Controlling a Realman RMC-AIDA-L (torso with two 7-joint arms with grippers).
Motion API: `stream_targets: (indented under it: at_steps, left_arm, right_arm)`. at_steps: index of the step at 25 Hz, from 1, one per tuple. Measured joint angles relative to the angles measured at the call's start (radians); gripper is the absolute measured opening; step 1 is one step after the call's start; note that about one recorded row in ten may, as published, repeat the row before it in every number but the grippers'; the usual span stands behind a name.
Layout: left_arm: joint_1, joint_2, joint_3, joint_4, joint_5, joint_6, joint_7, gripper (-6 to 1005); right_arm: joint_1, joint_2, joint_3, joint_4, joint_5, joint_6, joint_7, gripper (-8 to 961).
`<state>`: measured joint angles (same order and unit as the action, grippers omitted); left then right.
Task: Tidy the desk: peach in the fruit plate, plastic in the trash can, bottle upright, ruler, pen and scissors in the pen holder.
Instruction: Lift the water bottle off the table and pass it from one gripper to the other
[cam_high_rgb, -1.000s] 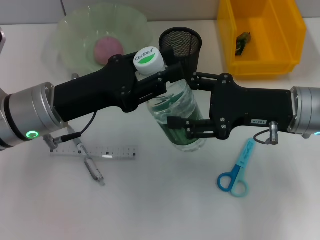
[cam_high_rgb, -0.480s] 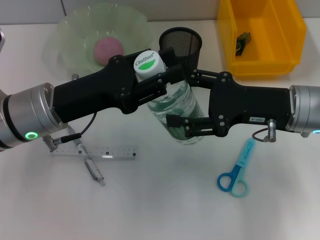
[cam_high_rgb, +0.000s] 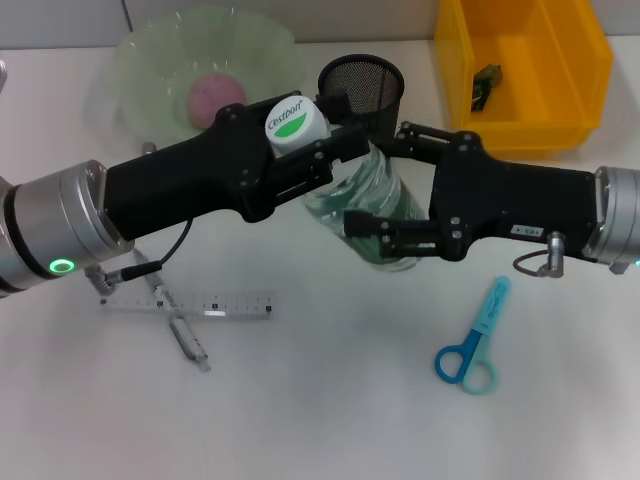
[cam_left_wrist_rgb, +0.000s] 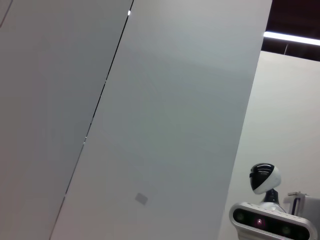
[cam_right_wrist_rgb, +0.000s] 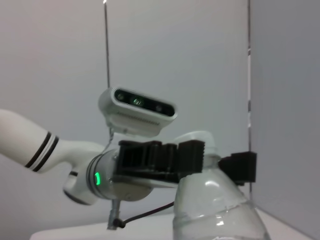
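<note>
Raised and shifted rightward: clear plastic bottle (cam_high_rgb: 368, 205), clamped by left tool (cam_high_rgb: 325, 160) and right tool (cam_high_rgb: 385, 185), crowding black mesh pen holder (cam_high_rgb: 361, 85).

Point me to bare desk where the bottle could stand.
Free: the near strip between ruler and scissors, below the bottle. Crowded: the far edge, with fruit plate, pen holder and yellow bin; left pincer and right pincer fill the middle.
</note>
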<state>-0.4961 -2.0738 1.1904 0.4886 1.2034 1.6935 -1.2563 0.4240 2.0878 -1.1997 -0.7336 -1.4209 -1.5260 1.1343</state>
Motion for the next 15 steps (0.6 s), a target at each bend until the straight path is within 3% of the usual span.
stream_targets:
  at_steps: [15]
  left_arm:
    - [-0.020,-0.002,0.006,0.005,-0.019,-0.001,0.024,444]
  right_arm:
    - [-0.006,-0.002,0.003,0.031,0.029,0.006,-0.036,825]
